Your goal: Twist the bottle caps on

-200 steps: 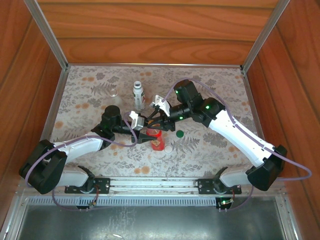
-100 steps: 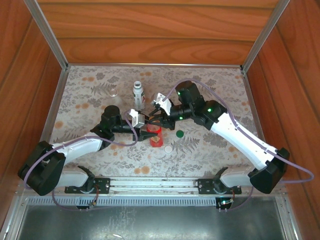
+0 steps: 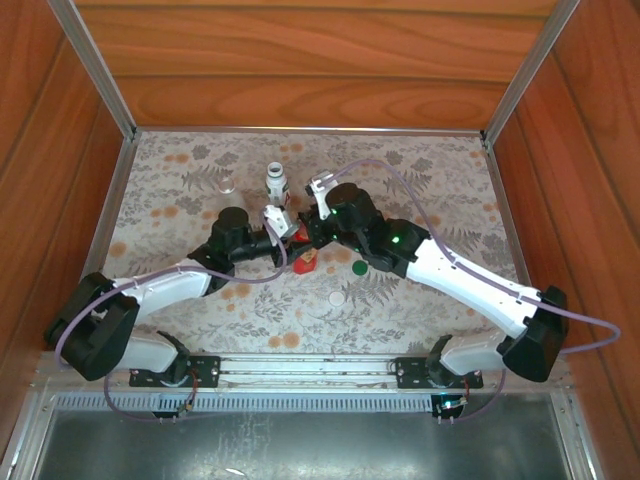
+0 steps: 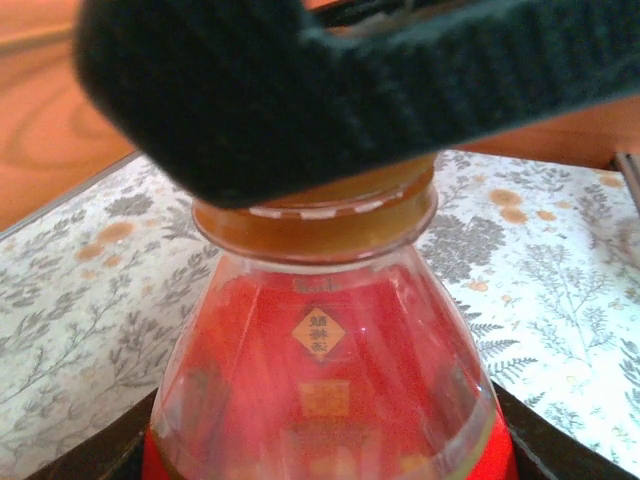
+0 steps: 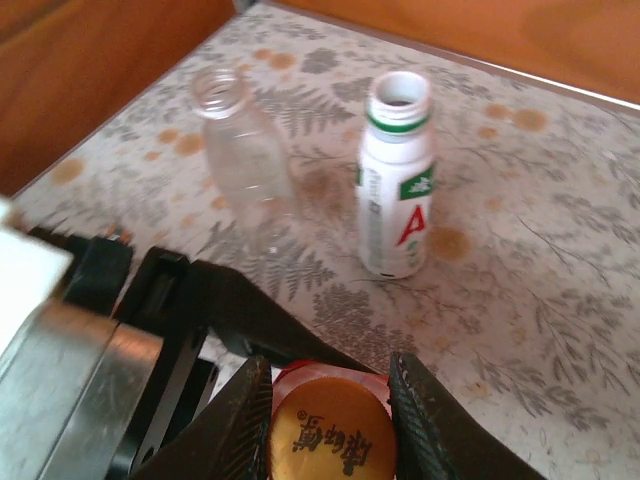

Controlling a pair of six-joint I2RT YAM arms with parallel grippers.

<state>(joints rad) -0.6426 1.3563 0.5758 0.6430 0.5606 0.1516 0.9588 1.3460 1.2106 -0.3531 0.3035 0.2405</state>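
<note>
Since 1 second ago the left pincer (image 3: pixel 288 240), the red bottle (image 4: pixel 325 400) and the right pincer (image 5: pixel 331 385) have shifted away from the near edge, toward the white bottle (image 5: pixel 397 190). At far left the clear bottle (image 5: pixel 238 150) stands open, and the white bottle right of it is also uncapped. The left pincer clamps the red bottle's translucent body, which seems tilted. The right pincer grips the golden-brown cap (image 5: pixel 333 442) on the red bottle's neck. The white cap (image 3: pixel 338 298) and green cap (image 3: pixel 358 267) lie unmoved on the worktop (image 3: pixel 430 160), to the right.
</note>
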